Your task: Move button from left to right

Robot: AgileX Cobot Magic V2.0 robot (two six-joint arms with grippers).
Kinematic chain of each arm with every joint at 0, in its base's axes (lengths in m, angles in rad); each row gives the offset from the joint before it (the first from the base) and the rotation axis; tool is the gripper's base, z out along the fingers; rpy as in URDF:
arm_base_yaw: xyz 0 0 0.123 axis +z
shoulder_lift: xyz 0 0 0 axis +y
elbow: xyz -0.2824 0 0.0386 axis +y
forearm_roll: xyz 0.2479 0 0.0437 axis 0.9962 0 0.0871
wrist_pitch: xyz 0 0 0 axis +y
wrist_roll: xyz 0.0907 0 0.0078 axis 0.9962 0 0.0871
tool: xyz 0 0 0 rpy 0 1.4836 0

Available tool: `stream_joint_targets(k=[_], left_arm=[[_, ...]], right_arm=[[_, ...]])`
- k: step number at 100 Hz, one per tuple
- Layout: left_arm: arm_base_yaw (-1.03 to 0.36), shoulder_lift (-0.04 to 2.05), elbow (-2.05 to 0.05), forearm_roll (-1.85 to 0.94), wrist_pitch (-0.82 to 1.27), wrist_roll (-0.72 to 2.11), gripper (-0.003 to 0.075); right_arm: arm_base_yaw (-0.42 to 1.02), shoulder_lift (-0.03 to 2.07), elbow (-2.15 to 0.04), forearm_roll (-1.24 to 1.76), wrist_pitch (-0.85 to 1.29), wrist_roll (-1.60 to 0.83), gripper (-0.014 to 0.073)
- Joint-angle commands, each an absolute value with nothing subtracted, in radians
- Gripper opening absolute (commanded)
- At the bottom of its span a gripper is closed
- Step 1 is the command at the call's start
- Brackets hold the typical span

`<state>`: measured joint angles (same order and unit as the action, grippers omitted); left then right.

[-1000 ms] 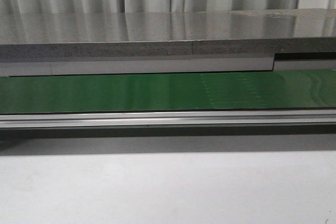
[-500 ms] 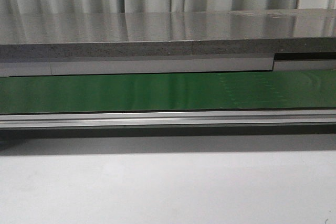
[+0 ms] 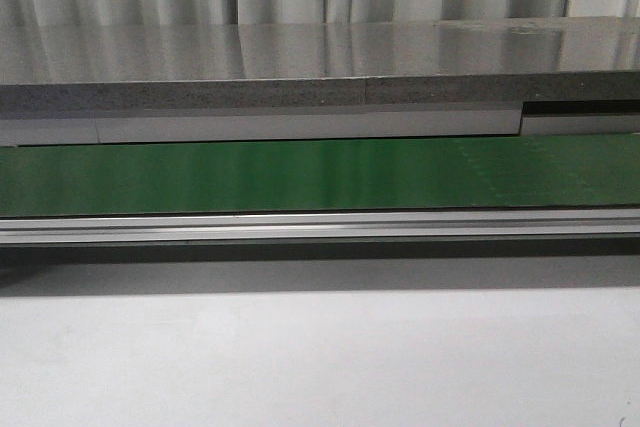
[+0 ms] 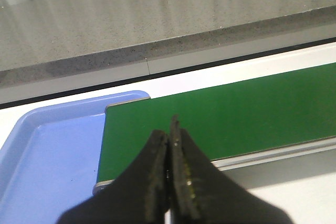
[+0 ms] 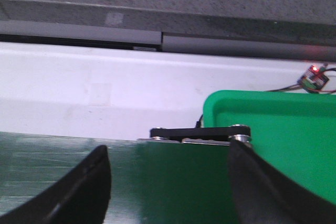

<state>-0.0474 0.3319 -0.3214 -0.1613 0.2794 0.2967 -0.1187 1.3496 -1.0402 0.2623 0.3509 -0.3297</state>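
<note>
The button is not in any view. My left gripper point(image 4: 169, 129) is shut with its black fingers pressed together and nothing between them. It hovers over the left end of the green conveyor belt point(image 4: 226, 114), beside the blue tray point(image 4: 42, 150). My right gripper point(image 5: 168, 161) is open and empty. It hovers over the right end of the belt point(image 5: 173, 182), close to the green tray point(image 5: 283, 124). Neither gripper shows in the front view, where the belt point(image 3: 300, 175) runs bare across the frame.
A grey stone-like ledge point(image 3: 300, 52) runs behind the belt, with curtains beyond. An aluminium rail point(image 3: 300, 225) borders the belt's near side, then a white table surface point(image 3: 300, 357). A small circuit board with a red light point(image 5: 314, 75) sits behind the green tray.
The faint dotted marks on the green belt have drifted to the right. My right gripper has risen and moved sideways.
</note>
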Motion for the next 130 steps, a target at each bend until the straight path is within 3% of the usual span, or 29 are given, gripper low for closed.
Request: stream_joint_targets(k=[1,49,73,82,113,130], left_arm=[[-0.056,0.338,-0.348,-0.177,0.195,0.294,-0.0019],[-0.056,0.338,-0.348,-0.177,0.195,0.294,-0.0019],[-0.056,0.338,-0.348,-0.177,0.195,0.294,-0.0019],[-0.056,0.338,-0.348,-0.177,0.195,0.294,-0.0019],[-0.056,0.338,-0.348,-0.177,0.195,0.294,-0.0019],[-0.056,0.338,-0.348,-0.177,0.195,0.294,-0.0019]], right_arm=[[-0.087,1.242,-0.998,0.297,0.24,-0.333,0.049],[0.005,0.732,-0.563,0.393,0.099,-0.331,0.0488],[0.008,0.483,-0.482,0.4,0.245,-0.331,0.0478],[0.008,0.426,-0.475,0.4,0.299,-0.331,0.0402],[0.008,0.391,-0.474,0.4,0.348,-0.331,-0.0055],[0.008,0.391,-0.474,0.4,0.343,-0.331,-0.0067]])
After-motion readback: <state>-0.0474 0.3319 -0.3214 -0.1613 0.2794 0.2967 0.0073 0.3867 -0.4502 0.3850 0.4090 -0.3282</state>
